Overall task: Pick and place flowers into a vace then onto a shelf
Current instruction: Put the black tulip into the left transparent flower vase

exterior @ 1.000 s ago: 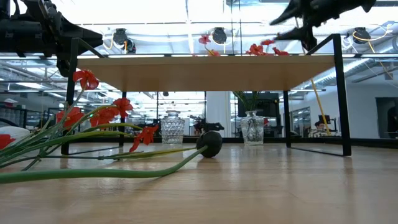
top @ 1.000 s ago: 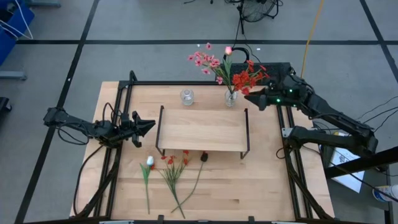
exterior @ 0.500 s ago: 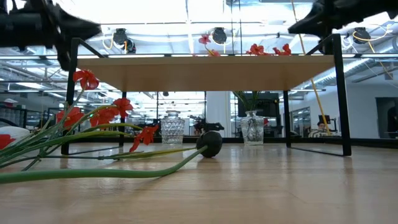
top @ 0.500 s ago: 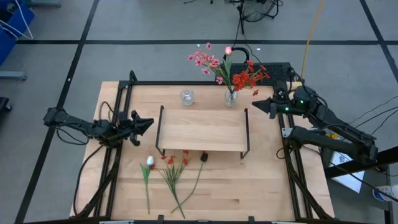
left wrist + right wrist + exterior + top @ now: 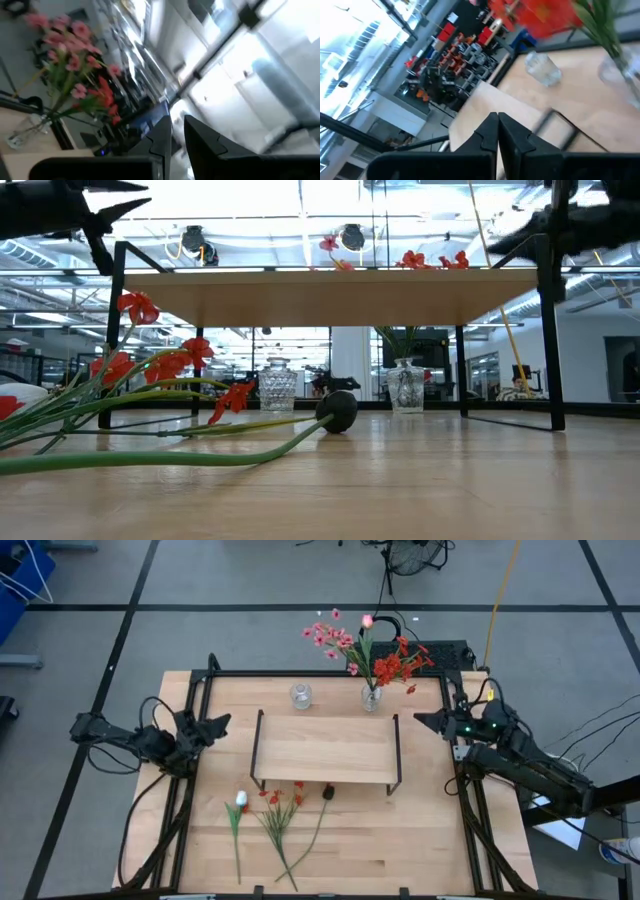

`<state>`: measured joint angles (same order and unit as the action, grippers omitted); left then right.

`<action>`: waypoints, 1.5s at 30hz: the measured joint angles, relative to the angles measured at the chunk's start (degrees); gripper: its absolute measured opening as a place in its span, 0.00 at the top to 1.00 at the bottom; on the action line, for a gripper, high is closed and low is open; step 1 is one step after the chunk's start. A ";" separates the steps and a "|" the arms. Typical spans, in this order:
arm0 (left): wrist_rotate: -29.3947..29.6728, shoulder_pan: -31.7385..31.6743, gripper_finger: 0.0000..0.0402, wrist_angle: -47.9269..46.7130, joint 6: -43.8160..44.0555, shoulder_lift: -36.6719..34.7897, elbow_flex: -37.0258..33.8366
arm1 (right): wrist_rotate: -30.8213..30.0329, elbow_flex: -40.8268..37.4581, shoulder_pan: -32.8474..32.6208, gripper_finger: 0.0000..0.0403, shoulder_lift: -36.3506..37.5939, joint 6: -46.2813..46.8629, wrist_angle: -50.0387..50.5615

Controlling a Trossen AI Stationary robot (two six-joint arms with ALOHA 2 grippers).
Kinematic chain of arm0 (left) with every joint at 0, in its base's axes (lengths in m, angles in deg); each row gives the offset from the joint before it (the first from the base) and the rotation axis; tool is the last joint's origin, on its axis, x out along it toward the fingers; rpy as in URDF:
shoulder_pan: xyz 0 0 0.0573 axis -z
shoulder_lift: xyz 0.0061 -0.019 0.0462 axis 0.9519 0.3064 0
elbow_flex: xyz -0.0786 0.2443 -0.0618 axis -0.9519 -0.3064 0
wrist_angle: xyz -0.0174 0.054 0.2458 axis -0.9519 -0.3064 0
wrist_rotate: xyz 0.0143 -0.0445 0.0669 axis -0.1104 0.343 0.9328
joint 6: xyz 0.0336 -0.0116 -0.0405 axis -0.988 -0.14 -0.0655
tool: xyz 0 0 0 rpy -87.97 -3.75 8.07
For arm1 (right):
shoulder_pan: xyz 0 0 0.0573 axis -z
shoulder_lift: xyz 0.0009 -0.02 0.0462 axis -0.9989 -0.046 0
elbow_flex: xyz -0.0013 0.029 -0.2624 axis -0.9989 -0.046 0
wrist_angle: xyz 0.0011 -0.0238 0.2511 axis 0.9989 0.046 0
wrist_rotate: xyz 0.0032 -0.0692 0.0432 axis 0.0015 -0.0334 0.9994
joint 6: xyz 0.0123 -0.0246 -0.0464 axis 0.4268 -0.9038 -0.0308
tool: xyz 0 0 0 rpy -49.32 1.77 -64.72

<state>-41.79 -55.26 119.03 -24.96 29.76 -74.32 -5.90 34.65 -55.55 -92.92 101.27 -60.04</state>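
A glass vase (image 5: 371, 697) at the table's far edge holds pink and red flowers (image 5: 375, 655). An empty glass vase (image 5: 300, 695) stands to its left. The light-wood shelf (image 5: 325, 748) stands mid-table on black end frames. In front of it lie a white-pink tulip (image 5: 240, 802), red stems (image 5: 280, 812) and a dark bud (image 5: 327, 792), flat on the tabletop. My left gripper (image 5: 220, 721) is slightly open and empty, left of the shelf, tipped upward. My right gripper (image 5: 422, 720) is shut and empty, right of the shelf, pointing toward it.
Black rails (image 5: 200, 690) frame the wooden tabletop (image 5: 420, 840) on the left, right and far sides. The shelf's black end frames (image 5: 398, 755) stand between the two grippers. The tabletop's near right part is bare wood.
My right gripper has drawn back from the filled vase toward the table's right and near edges. My left gripper has drawn back from the shelf toward the table's left edge and tipped upward. The flowers and vases have stayed where they were.
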 joint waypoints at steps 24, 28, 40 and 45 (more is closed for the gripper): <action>5.11 6.38 0.94 -52.80 19.76 43.97 53.98 | 16.17 -13.83 0.01 1.00 9.08 -0.57 -26.15; -0.90 6.91 0.98 -52.76 24.41 53.37 58.89 | 22.11 -15.80 0.00 1.00 9.07 0.88 -29.39; -11.07 9.27 0.91 -56.94 40.03 71.95 65.48 | 23.88 -20.49 0.00 1.00 9.07 8.11 -42.15; -12.41 9.50 0.91 -57.19 41.25 75.07 65.68 | 23.93 -20.56 0.00 1.00 9.07 6.35 -41.31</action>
<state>-54.20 -45.76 61.84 16.30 104.83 -8.64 18.04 14.09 -55.55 -83.85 107.62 -101.34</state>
